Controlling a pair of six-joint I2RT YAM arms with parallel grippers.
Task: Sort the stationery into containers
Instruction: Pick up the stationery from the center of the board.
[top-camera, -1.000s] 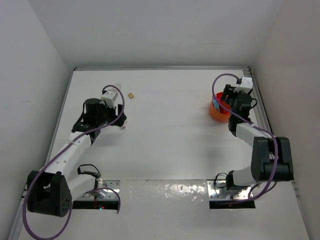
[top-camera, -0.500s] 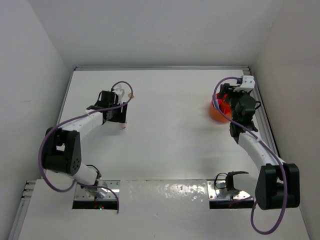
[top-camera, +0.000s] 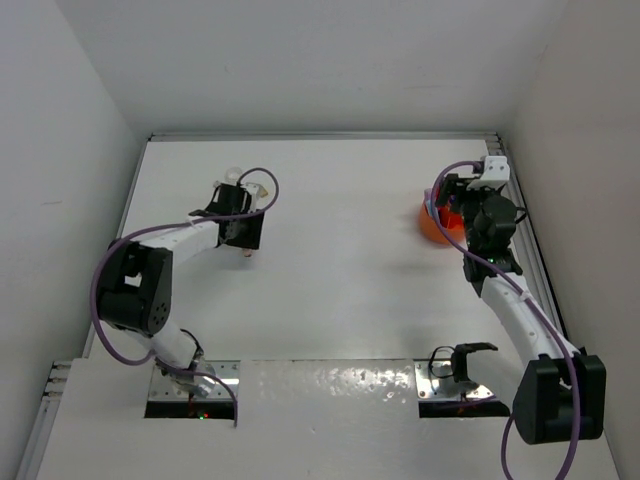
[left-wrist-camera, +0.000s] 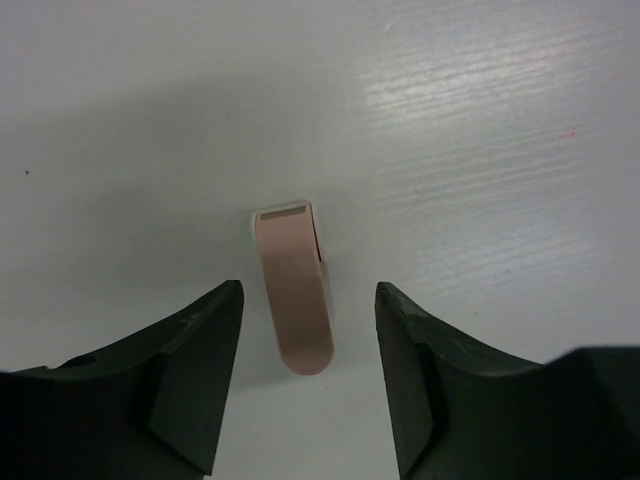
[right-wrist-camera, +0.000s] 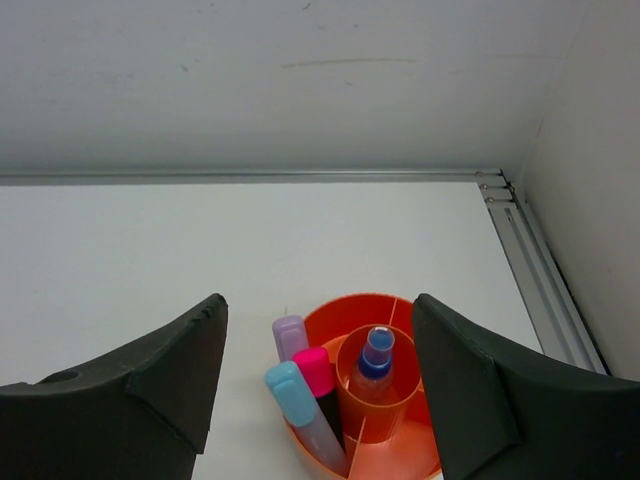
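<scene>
Left gripper (left-wrist-camera: 307, 288) sits upper left in the top view, jaws open and straddling a beige block (left-wrist-camera: 293, 300) that lies flat on the table (left-wrist-camera: 480, 120), with a gap on each side. Right gripper (right-wrist-camera: 318, 298), upper right, is open, empty and above the orange tub (right-wrist-camera: 345, 305). The tub's left compartment holds the lilac eraser (right-wrist-camera: 289, 335), pink-capped marker (right-wrist-camera: 313, 368) and light-blue highlighter (right-wrist-camera: 295, 400). The blue-capped bottle (right-wrist-camera: 377, 355) is in the centre ring.

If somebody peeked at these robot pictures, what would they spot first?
The bright orange tub by the table's right edge jumps out. It has a blue-capped bottle in its middle cup, with a pink-capped marker, a light-blue highlighter and a lilac piece standing beside it. Over on the left, the left gripper hangs open above a beige block lying on the table, one finger on each side.
</scene>
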